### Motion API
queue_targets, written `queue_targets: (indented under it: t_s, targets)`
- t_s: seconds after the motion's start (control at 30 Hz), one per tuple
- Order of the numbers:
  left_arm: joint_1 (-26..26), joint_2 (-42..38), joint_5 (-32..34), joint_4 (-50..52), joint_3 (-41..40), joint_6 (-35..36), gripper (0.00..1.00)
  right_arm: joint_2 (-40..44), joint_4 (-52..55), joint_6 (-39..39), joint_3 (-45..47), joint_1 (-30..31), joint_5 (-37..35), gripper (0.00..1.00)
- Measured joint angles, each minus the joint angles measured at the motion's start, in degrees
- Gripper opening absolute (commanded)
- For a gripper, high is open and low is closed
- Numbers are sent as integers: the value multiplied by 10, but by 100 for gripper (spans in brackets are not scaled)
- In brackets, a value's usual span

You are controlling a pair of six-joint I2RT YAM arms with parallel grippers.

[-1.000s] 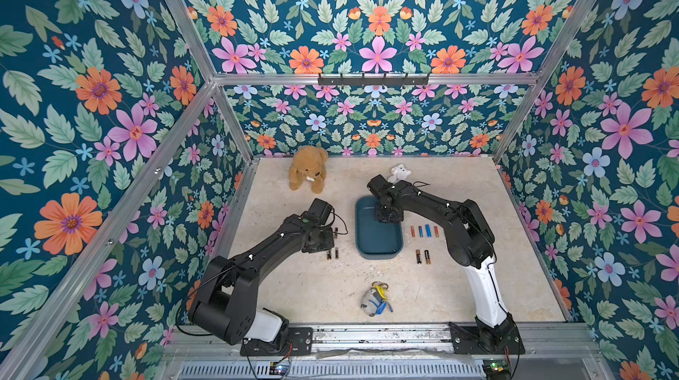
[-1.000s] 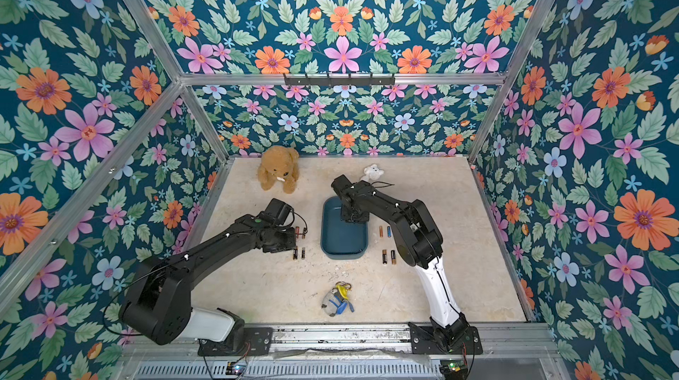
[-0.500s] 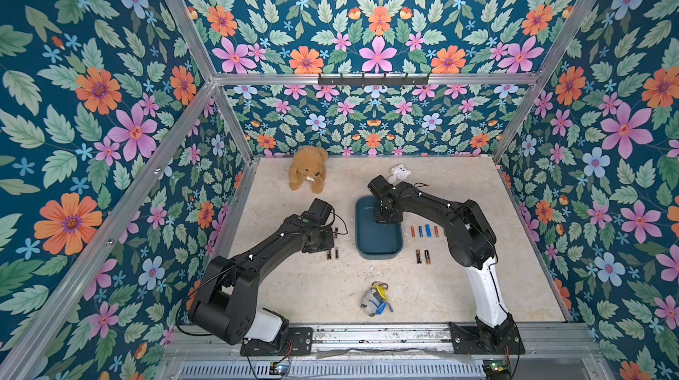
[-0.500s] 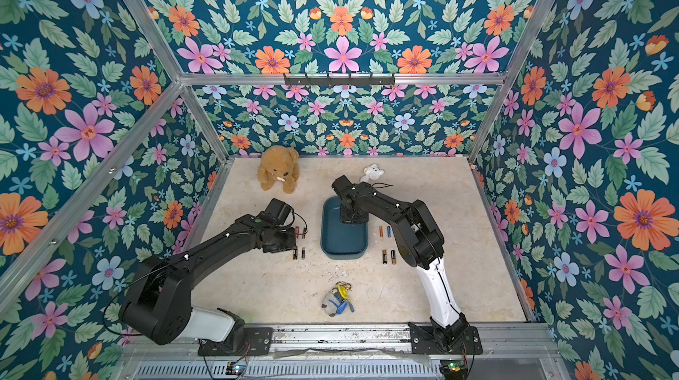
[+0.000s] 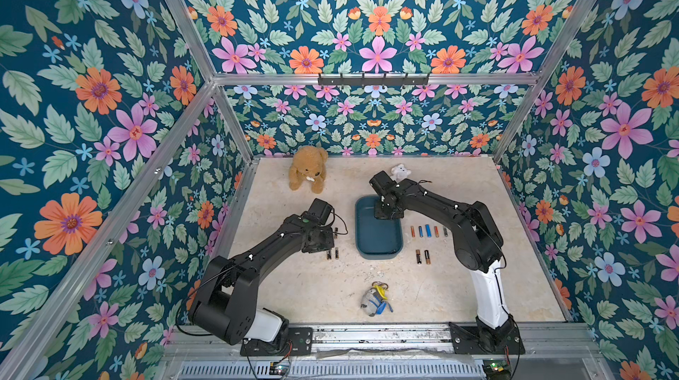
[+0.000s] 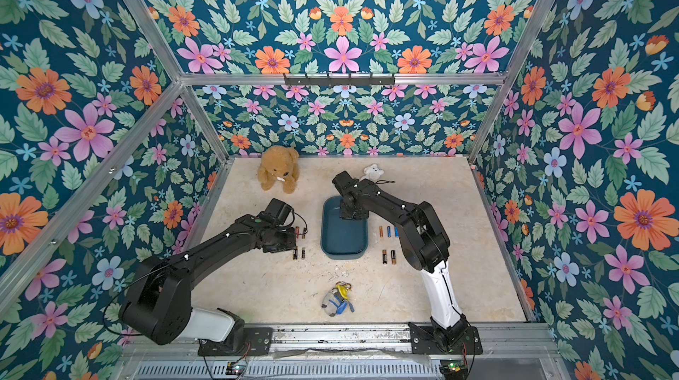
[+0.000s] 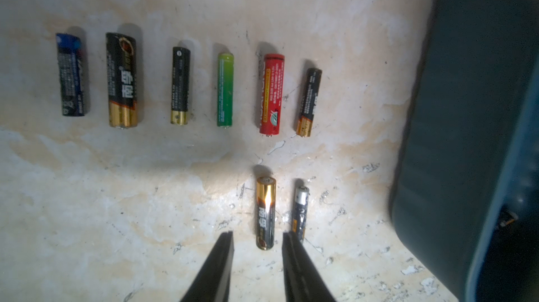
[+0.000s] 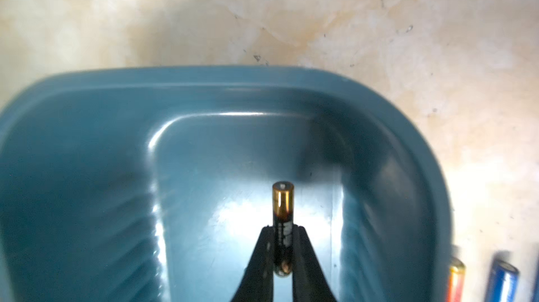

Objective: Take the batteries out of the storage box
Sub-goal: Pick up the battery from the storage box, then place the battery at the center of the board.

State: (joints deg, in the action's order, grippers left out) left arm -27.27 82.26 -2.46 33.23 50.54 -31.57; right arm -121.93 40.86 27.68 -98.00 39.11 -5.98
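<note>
On the matt, mottled stone-look table point(image 7: 116, 198), batteries lie in tidy rows left point(image 5: 332, 254) and right point(image 5: 428, 230) of the storage box point(image 5: 376, 242). There the left gripper point(image 7: 258, 233) hangs with its thin black jaws partly apart either side of a gold-and-black cell point(image 7: 265, 210), gripping nothing. Farther back, at the far right end of the smooth, glossy teal plastic box, the right gripper point(image 8: 284, 229) is pinched tight on the dark mid-body of a slim black-and-gold cell point(image 8: 282, 198). Such a cell is probably light, rigid and slick-skinned, apt to roll or swivel, so a hold across the middle of the round barrel looks soundest.
</note>
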Motion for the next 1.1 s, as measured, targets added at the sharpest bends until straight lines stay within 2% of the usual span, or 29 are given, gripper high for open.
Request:
queue_targets:
  t_s: [0.3,0.53,0.8,1.1]
  targets:
    - [0,3,-4,-2,1,0,35,63,16,-4,18,0,-1,9]
    - [0,4,-4,-2,5,1,35,132,30,-4,64,0,-17,10]
    - [0,6,-6,-2,10,2,35,234,42,-3,163,-16,-33,10]
    - [0,9,-7,-2,19,4,35,348,43,1,322,-57,-48,11]
